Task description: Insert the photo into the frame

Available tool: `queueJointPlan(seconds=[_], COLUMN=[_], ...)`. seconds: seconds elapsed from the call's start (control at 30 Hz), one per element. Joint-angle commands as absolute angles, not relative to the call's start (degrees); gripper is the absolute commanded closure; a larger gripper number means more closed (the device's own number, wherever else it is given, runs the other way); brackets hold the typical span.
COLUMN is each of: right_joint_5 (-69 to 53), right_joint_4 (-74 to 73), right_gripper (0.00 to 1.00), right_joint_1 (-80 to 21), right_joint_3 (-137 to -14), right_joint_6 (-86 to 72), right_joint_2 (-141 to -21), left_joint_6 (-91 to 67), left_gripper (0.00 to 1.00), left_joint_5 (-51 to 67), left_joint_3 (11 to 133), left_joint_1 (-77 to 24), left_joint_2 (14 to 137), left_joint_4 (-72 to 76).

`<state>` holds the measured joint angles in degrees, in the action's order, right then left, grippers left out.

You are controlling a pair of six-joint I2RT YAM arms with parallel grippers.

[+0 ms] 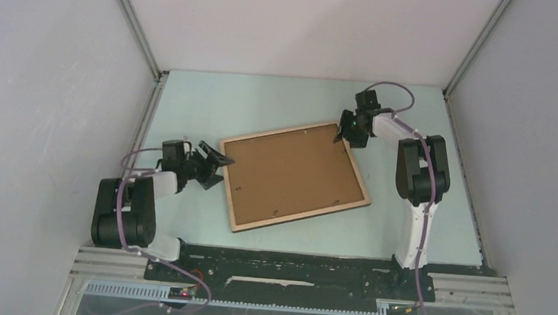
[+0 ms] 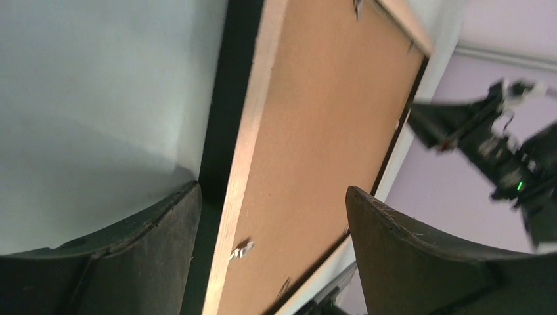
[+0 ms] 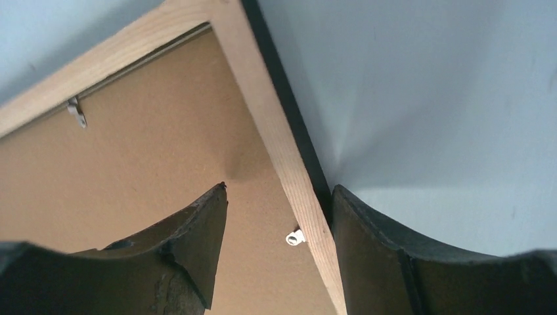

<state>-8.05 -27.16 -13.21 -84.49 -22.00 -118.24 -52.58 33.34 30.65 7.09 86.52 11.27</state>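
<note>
Since both pairs of jaws stand spread and grasp nothing, the frame lies under its own weight alone. In the left wrist view the left jaws' dark, curved fingers (image 2: 141,256) fill the lower left and lower right, and the large rectangular picture frame with the narrow light-wood rim (image 2: 240,164) runs up between them, apparently touching neither. In the right wrist view the right jaws' matching scuffed fingers (image 3: 190,243) straddle the rim near its corner at the upper middle. The finger at lower right sits just beside the frame's black outer edge; whether it touches, I cannot tell.

In the top view the two pairs sit at the frame's upper-left and upper-right corners. I judge this a bracing stance, suited to steadying or nudging the frame while its back is worked on.

The frame lies back-up and skewed at the middle of the smooth, pale blue-green bench (image 1: 280,102). A plain, matte brown fibreboard backing board (image 1: 294,170) fills its opening, flat and flush inside the rim. Small pale metal tabs (image 3: 294,237) stand along the rim's inner edge, presumably to pin the board down.

The mountain-landscape photo shows in no view. It may lie beneath the board, but that stays hidden.
</note>
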Motion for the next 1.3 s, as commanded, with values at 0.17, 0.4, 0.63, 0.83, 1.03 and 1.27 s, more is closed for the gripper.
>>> queueJointPlan(seconds=[0.17,0.4,0.63,0.83,1.03,1.27], right_joint_5=[-14.12,-8.59,-11.74,-12.26,-14.21,-17.08], right_joint_4=[-34.71,-36.14,-23.55,-20.22,-18.78,-13.03], right_gripper=[0.28,0.20,0.21,0.12,0.12,0.13], right_joint_1=[-9.96,-8.88,-10.80,-9.74,-8.97,-8.81], right_joint_3=[-105.01,-91.05,-58.28,-44.40,-40.14,-34.73], right_joint_6=[-19.71,-20.93,-28.80,-31.18,-32.02,-33.99], right_joint_2=[-123.46,-107.20,-87.30,-74.25,-71.67,-71.96], left_joint_6=[-57.32,-50.77,-46.36,-39.08,-40.04,-32.58], left_gripper=[0.16,0.15,0.11,0.09,0.11,0.16], left_joint_5=[39.51,32.11,31.89,27.00,25.98,28.42], left_joint_3=[19.54,24.50,39.20,55.72,67.85,82.96], left_joint_1=[1.49,5.20,4.89,3.17,1.50,0.48], left_joint_2=[70.37,56.71,59.64,74.08,92.17,111.83], left_joint_4=[7.35,-6.98,-9.77,-15.97,-14.29,-22.62])
